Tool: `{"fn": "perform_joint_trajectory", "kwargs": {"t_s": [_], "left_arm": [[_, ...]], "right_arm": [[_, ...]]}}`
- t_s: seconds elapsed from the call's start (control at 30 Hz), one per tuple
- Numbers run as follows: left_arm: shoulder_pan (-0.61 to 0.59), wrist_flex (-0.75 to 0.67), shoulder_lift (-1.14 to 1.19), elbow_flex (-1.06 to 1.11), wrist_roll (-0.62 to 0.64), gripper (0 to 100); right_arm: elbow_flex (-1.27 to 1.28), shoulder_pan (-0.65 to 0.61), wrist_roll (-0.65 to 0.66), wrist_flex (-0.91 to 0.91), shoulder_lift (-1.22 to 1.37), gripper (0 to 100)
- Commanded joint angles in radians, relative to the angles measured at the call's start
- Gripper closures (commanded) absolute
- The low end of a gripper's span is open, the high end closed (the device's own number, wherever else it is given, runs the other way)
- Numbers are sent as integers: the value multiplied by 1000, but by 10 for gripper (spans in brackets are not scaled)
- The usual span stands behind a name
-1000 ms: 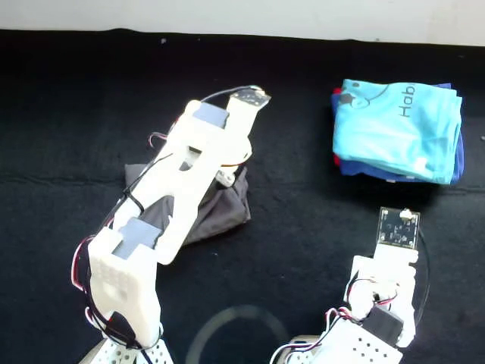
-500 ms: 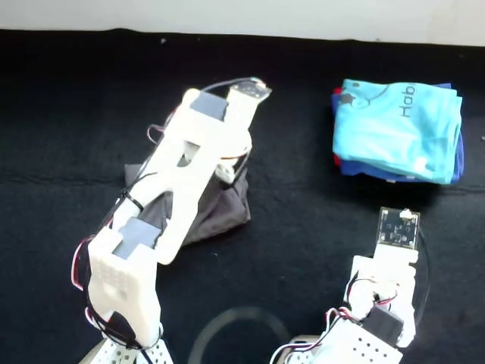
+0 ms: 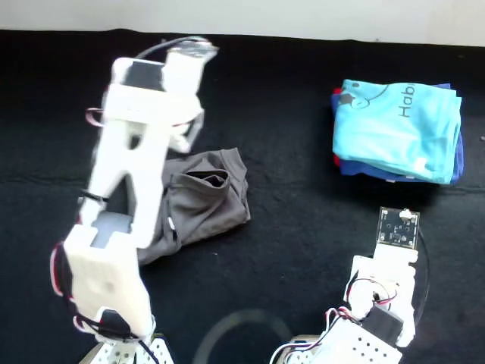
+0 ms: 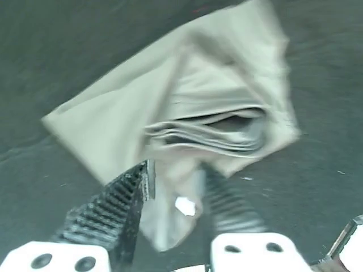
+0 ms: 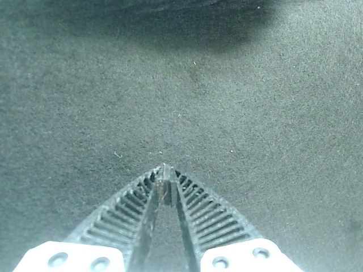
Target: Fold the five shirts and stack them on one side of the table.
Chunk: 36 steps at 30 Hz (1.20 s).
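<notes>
While the left end effector [image 4: 181,190] is hanging over it with its jaws only partly open and gripping nothing, the crumpled, partly folded grey fabric shirt [image 3: 203,199] is lying on the black cloth-covered desk [image 3: 295,227], partly tucked under the long white left arm [image 3: 125,182] in the high view. Seen from the left wrist, the grey shirt [image 4: 187,107] is showing several layered folds along one open edge, and whether the ribbed fingers [image 4: 127,195] are touching the cloth is not clear. Well apart from it, on the right arm's side toward the far edge, a neat stack of folded shirts [image 3: 398,129] is sitting with a light blue one on top and dark blue and red edges peeking out beneath. The right end effector [image 5: 165,182] is resting low over bare desk, jaws pressed together on nothing, and the white right arm [image 3: 388,292] is sitting near the front edge.
</notes>
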Motion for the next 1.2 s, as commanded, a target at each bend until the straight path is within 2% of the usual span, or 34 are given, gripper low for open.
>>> {"fn": "perform_joint_trajectory", "kwargs": {"t_s": [0.0,0.13,0.27,0.37,0.63,0.8,0.93,1.17], "left_arm": [[-97,12,31,77,-64,981],[-133,12,107,194,-75,990],[-91,9,157,237,-71,990],[-22,2,160,242,-68,990],[229,-48,162,246,49,990],[364,-18,124,209,75,990],[430,14,64,219,80,990],[519,14,-102,371,80,990]], "right_arm": [[142,1,3,-4,-5,992],[142,1,3,-13,-5,992],[142,1,3,-15,-5,992],[142,1,3,-15,-5,992],[142,1,3,-15,-5,992],[142,1,3,-15,-5,992],[142,1,3,-16,-5,992],[142,1,3,-16,-5,991]]}}
